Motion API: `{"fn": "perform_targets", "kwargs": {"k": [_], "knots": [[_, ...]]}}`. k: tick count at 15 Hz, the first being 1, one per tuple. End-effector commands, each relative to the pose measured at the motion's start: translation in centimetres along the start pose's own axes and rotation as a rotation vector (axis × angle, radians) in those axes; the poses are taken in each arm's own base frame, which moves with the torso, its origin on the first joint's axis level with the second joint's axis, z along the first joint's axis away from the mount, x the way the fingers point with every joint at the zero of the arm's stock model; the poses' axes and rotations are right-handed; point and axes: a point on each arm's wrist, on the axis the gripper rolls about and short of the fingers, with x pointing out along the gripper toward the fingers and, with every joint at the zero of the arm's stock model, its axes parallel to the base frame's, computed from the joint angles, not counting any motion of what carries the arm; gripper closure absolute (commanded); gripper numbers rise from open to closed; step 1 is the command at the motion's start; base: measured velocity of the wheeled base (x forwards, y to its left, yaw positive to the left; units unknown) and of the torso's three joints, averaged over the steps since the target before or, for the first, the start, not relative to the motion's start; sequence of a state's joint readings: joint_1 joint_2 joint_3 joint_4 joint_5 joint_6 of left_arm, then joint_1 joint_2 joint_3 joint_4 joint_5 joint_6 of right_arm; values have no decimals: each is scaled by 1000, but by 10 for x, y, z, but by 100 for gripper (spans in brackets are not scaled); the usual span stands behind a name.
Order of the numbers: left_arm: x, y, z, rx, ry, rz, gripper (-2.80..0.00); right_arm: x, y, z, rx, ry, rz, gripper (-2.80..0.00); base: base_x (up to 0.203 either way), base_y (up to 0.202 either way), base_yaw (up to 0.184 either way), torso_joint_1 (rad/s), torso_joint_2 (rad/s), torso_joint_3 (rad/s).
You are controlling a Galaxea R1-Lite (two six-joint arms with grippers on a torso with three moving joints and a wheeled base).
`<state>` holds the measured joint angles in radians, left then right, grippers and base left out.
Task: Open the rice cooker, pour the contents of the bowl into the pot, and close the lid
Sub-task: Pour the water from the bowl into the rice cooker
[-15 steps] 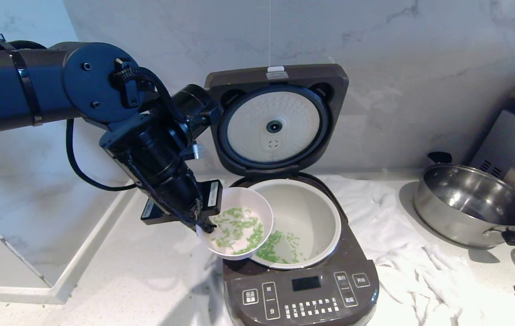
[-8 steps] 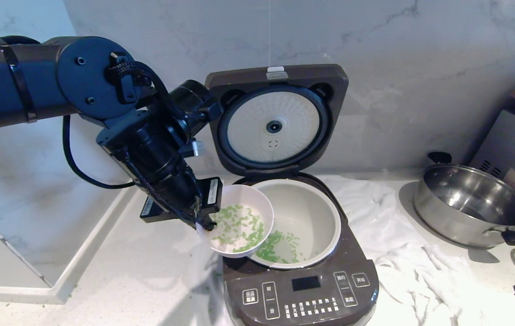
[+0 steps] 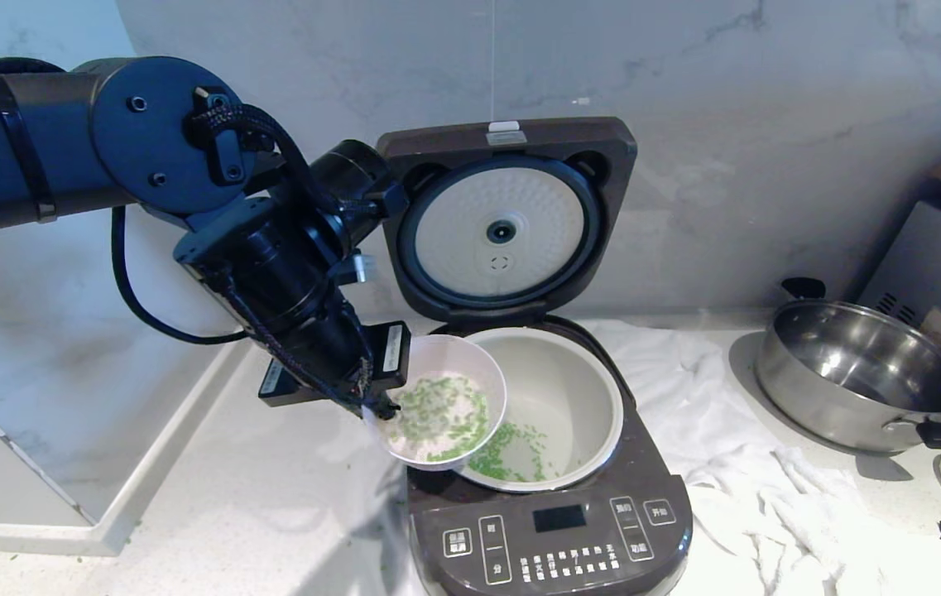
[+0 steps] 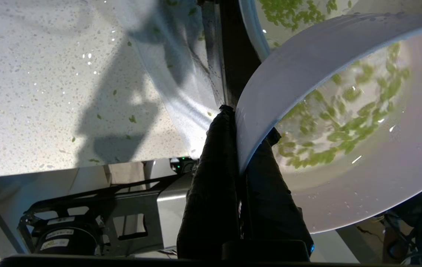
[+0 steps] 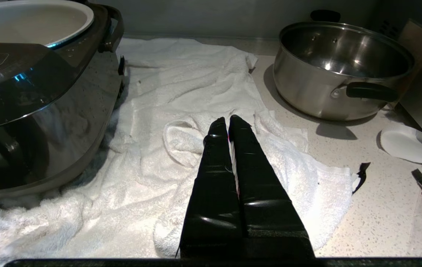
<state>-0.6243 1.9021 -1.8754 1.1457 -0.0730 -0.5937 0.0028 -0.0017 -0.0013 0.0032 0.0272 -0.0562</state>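
Observation:
The rice cooker (image 3: 553, 530) stands with its lid (image 3: 503, 223) swung upright, white dimpled plate facing me. The cream pot (image 3: 578, 389) inside holds a patch of green bits (image 3: 511, 455). My left gripper (image 3: 379, 406) is shut on the near-left rim of the pale bowl (image 3: 445, 364). The bowl hangs tilted over the pot's left edge, with the green contents (image 3: 441, 418) spread across its inside. In the left wrist view the gripper (image 4: 240, 126) pinches the bowl (image 4: 344, 193) wall between both fingers. My right gripper (image 5: 229, 122) is shut and empty above the white towel (image 5: 181, 111).
A steel pan (image 3: 859, 372) with black handles stands at the right on the counter. The rumpled towel (image 3: 735, 447) lies between it and the cooker. Stray green bits (image 4: 132, 118) dot the counter left of the cooker. A marble wall rises close behind.
The left arm has risen a little, carrying the bowl slightly up and toward the pot. The green bits have slid about inside the bowl. The right arm has kept still.

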Motion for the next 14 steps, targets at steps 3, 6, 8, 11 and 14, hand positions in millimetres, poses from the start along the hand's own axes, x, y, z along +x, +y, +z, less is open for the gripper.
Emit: {"fn": "perform_targets", "kwargs": {"k": [3,6,8,11,14], "knots": [[6,-10,0,9,3,3,0,0,0,0,-1,1,1,0,0,0,0,0,0,0],[21,-22,9,-8,-18,24,0,0,0,0,-1,1,1,0,0,0,0,0,0,0],[32,-30,11,-21,-26,16,0,0,0,0,-1,1,1,0,0,0,0,0,0,0],[47,-47,15,-30,-104,2,0,0,0,0,-1,0,1,0,0,0,0,0,0,0],[49,-62,16,-94,-184,-60,0,0,0,0,-1,1,1,0,0,0,0,0,0,0]]}}
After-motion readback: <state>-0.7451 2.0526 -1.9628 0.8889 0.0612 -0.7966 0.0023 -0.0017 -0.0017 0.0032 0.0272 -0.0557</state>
